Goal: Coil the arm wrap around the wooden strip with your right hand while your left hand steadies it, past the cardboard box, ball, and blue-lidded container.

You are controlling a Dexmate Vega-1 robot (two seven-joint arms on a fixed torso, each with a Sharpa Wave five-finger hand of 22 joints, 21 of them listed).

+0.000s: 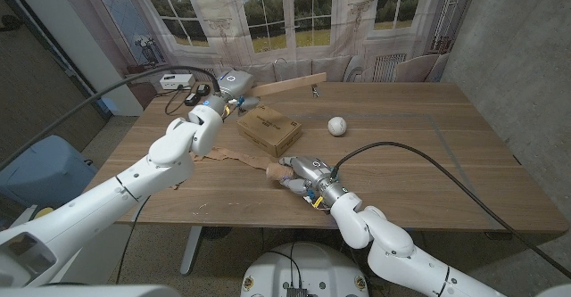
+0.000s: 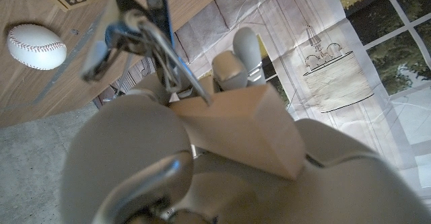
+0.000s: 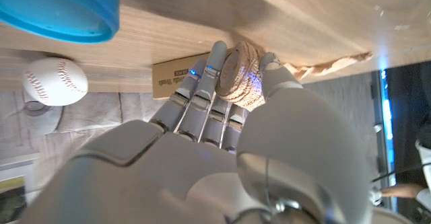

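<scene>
The arm wrap [image 1: 234, 154] is a tan strip of bandage lying on the wooden table [image 1: 428, 145], along the near side of the cardboard box [image 1: 268, 128]. Its rolled end [image 3: 241, 75] is in the right hand [image 1: 302, 174]. In the right wrist view the roll sits between the thumb and the other fingers [image 3: 202, 96], which close around it, and the loose tail [image 3: 333, 64] runs away from it over the table top. So this hand holds the roll, near the front edge of the table, and the wrap stretches from it toward the robot's left.

The wooden strip [image 1: 284, 85] is a long pale board at the far side of the table, behind the box. One end is in the left hand [image 1: 234, 87]. In the left wrist view the cut end of the strip [image 2: 249, 126] lies between the thumb and the fingers [image 2: 232, 66], which press on it from both sides; the picture is very close and blurred, so the grip seems firm but I cannot see it fully. The wrap and the strip are well apart, with the box between them.

The ball [image 1: 336, 125], white with red seams, rests on the table just to the right of the box. In the right wrist view the edge of something blue, close to the camera, shows near the ball [image 3: 55, 81].
</scene>
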